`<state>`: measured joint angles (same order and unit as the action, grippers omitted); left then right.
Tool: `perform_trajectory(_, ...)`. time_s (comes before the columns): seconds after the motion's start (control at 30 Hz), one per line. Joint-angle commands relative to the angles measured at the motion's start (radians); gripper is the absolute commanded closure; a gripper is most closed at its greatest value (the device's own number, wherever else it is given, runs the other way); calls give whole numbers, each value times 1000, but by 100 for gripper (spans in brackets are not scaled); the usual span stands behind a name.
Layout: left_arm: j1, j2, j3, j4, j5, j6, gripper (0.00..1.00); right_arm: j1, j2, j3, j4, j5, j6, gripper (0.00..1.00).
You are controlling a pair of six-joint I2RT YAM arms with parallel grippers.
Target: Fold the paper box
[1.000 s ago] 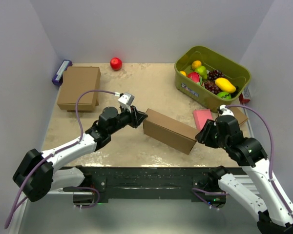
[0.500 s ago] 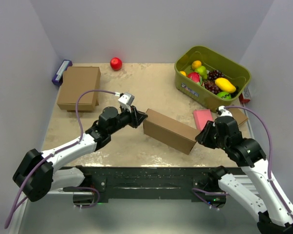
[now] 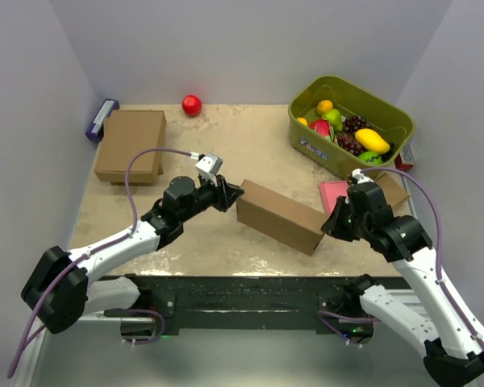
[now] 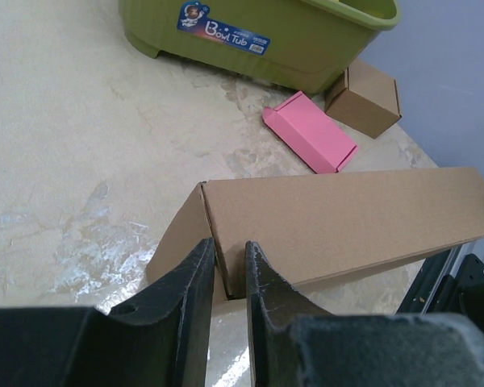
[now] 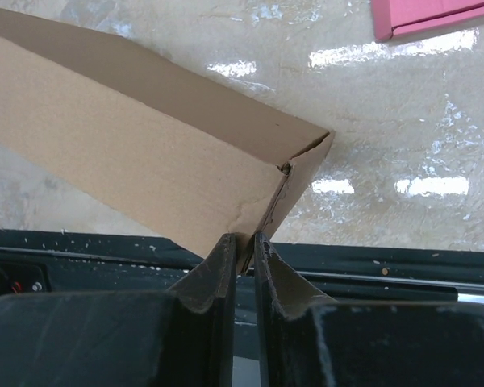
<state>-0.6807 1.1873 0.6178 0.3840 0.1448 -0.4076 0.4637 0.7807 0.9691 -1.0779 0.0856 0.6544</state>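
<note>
Left hand and right hand, each clamped on one end of the paper box.
The left hand's fingers pinch the box's left end corner, and the right hand's fingers pinch its right end edge. The box is folded shut and is held above the tabletop, slanted, in front of the green tub. A pink flat box and a small brown box lie just in front of the tub. A larger brown box and a red ball are well left of the tub.
</note>
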Motion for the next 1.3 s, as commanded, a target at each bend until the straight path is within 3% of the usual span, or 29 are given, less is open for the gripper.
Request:
perform_trajectory(0.0,7,35,-39,-145,-17,52,75,-2,65,-66,-191,11,-56,93)
perform_trajectory(0.03,7,35,-39,-145,-16,52,75,-3,60,-64,-192,2,-58,100)
perform_trajectory(0.3,9,31,-39,-160,-54,55,76,-2,49,-70,-154,-27,-55,100)
perform_trajectory(0.47,9,-9,-73,-142,-100,43,79,36,22,-142,109,-130,28,100)
perform_trajectory(0.63,9,-133,-165,-138,-142,3,80,219,63,-182,365,-89,135,100)
perform_trajectory(0.83,9,-302,-277,-180,-224,-46,78,338,160,-171,577,-14,143,100)
perform_trajectory(1.17,9,-524,-346,-382,-264,-123,67,481,206,-182,693,55,142,79)
perform_trajectory(1.23,7,-552,-343,-445,-254,-135,59,503,189,-194,694,57,151,71)
perform_trajectory(1.27,7,-583,-343,-473,-252,-140,51,507,160,-199,693,59,155,67)
